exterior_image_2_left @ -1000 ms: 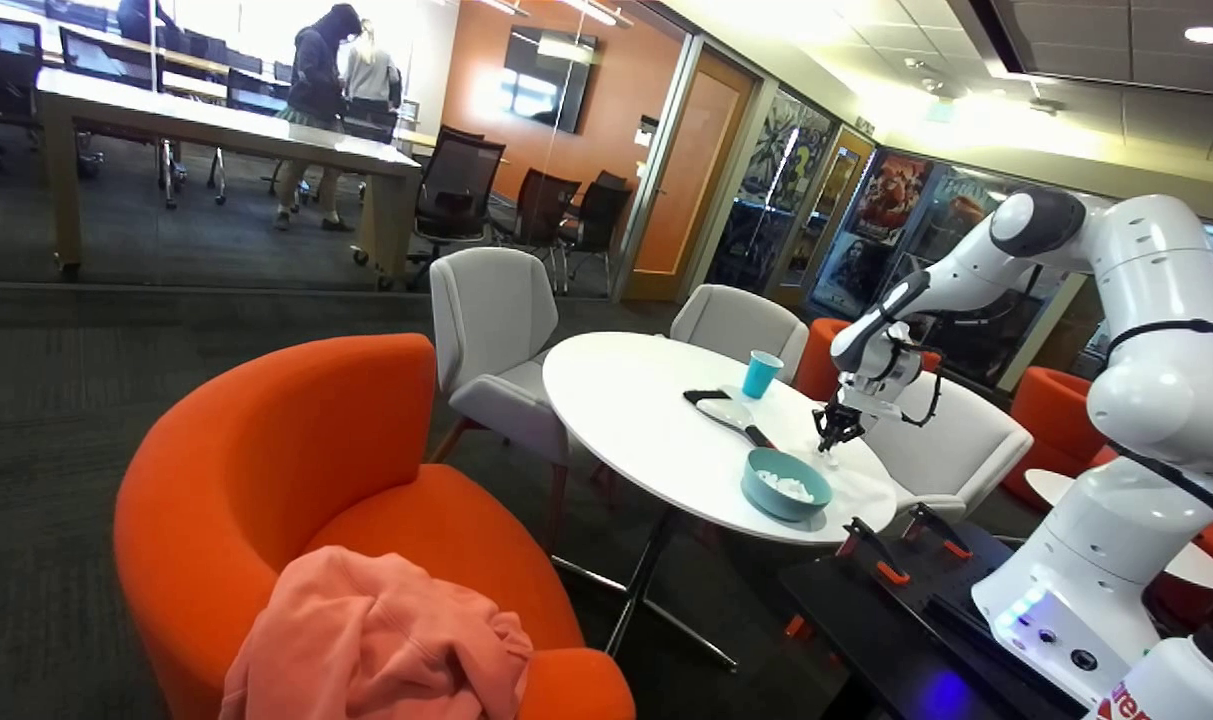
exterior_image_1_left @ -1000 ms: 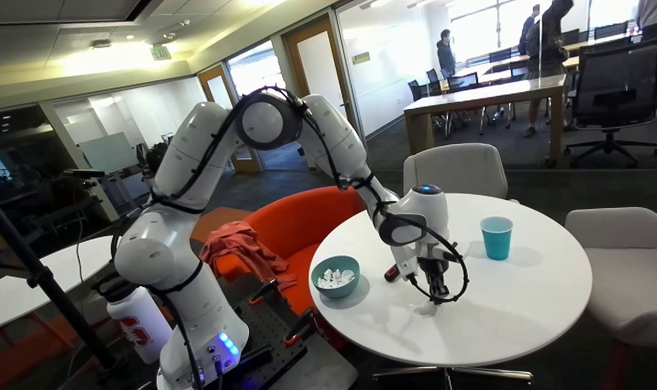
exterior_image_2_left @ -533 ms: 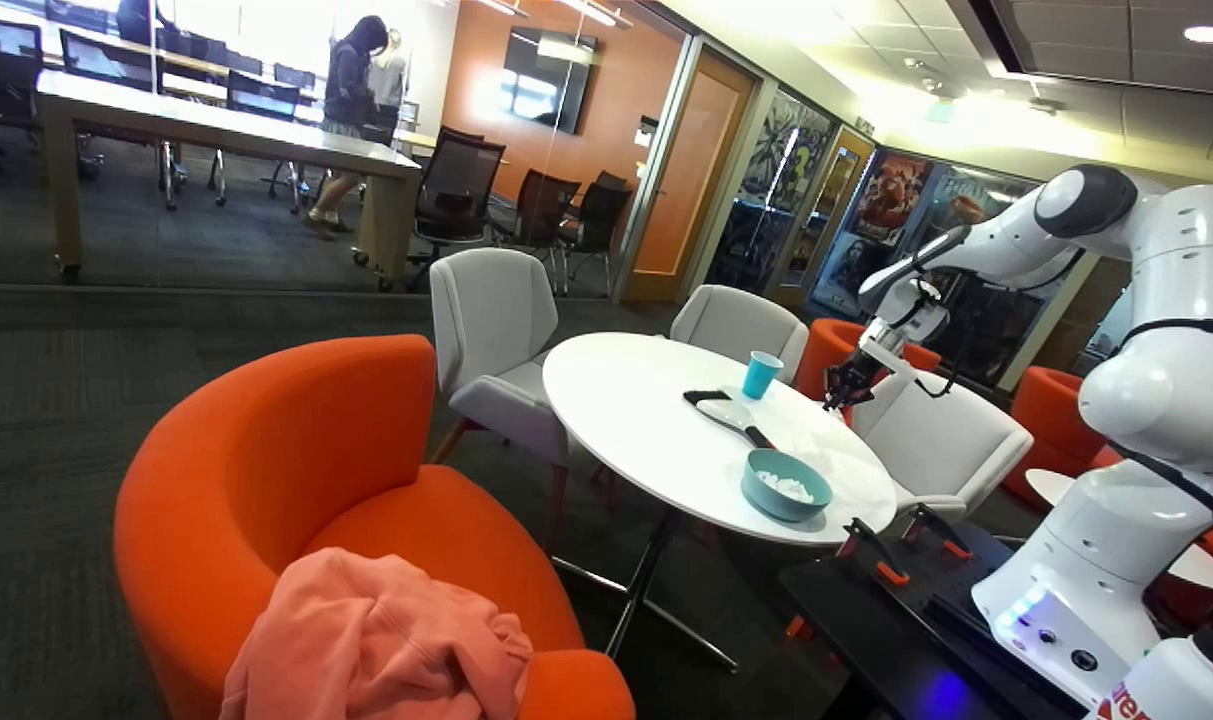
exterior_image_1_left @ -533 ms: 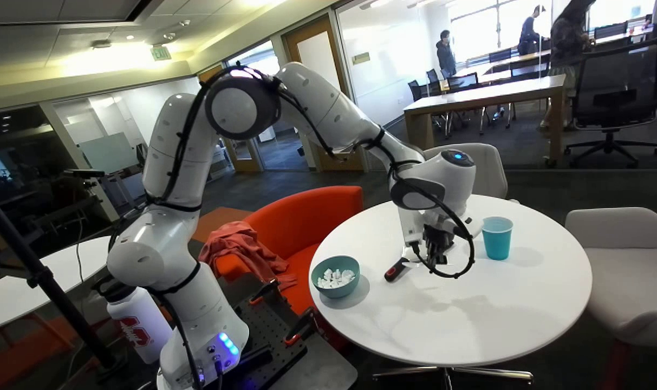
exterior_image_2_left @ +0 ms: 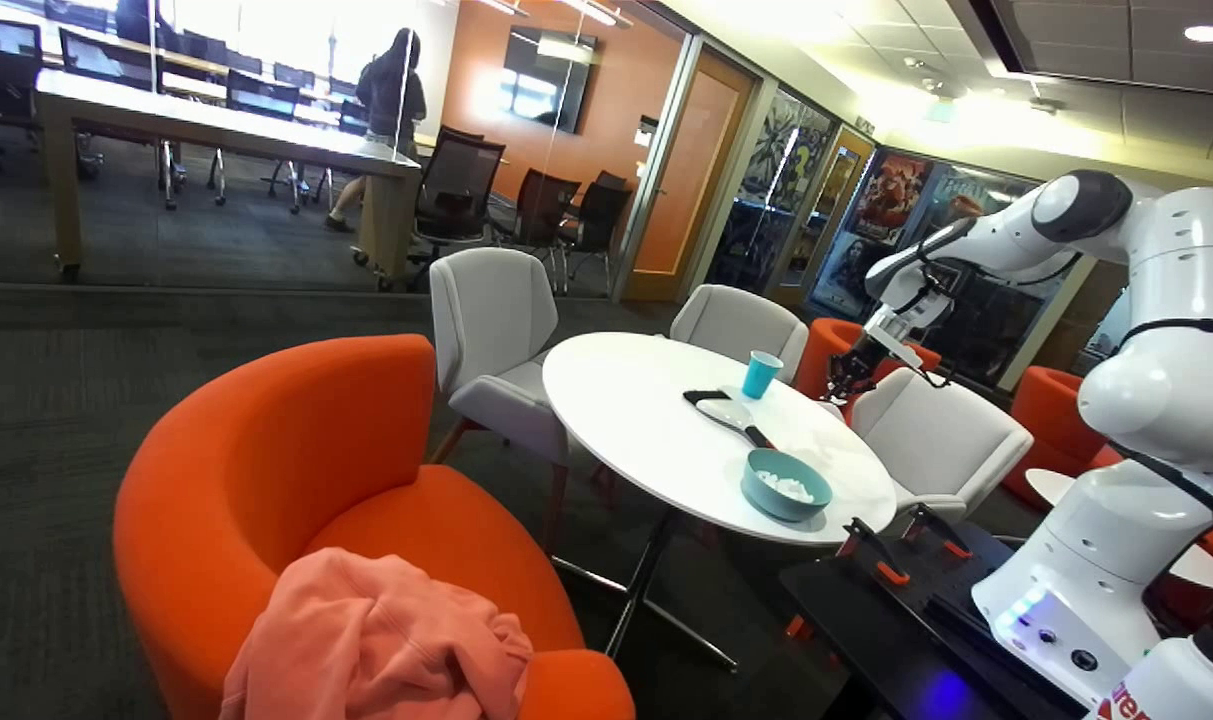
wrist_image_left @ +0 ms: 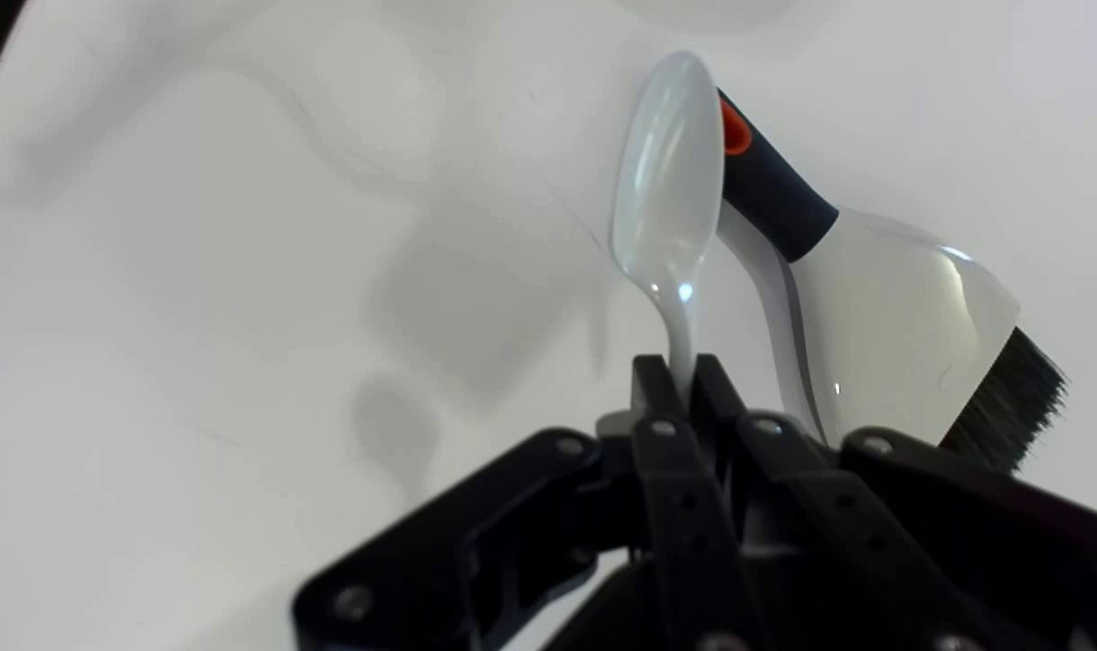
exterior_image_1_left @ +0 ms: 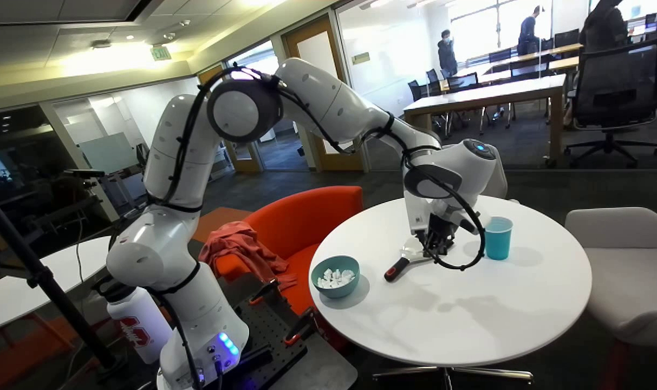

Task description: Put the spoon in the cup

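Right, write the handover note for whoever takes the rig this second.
Gripper: shut on the spoon by its handle, scoop end sticking out past the fingertips.
Cup: upright on the table, apart from the spoon.
Done: spoon in grip, off the table.
Left: carry it over the cup, lower it in, release. Probably best to stay clear of the brush lying below.

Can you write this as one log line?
gripper: closed on spoon, above table | cup: upright on table | spoon in cup: not yet
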Controlling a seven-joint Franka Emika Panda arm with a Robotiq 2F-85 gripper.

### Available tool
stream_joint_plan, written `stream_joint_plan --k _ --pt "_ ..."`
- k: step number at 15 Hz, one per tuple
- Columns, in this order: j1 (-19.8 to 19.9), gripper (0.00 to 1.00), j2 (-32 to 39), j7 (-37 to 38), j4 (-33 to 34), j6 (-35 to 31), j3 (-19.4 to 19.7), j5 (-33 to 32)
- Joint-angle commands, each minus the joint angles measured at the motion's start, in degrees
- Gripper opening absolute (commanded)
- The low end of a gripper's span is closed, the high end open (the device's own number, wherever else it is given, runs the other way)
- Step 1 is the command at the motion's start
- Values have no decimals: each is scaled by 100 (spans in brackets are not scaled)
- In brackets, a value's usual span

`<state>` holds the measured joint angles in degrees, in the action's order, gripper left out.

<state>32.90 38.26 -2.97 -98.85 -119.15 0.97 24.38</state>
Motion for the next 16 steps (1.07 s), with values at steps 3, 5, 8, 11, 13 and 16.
stream_joint_plan --k 3,5,8,11,13,16 --pt "-76 2 653 455 854 -82 90 1455" --pt "-81 2 949 792 1318 -2 156 1901" --pt "-21 2 1367 1438 2003 194 248 2436" --pt "35 2 1735 2094 2538 405 294 2901" --pt "47 2 1865 2553 2720 707 301 3112" --pt "-46 8 1795 2276 2524 551 418 3123"
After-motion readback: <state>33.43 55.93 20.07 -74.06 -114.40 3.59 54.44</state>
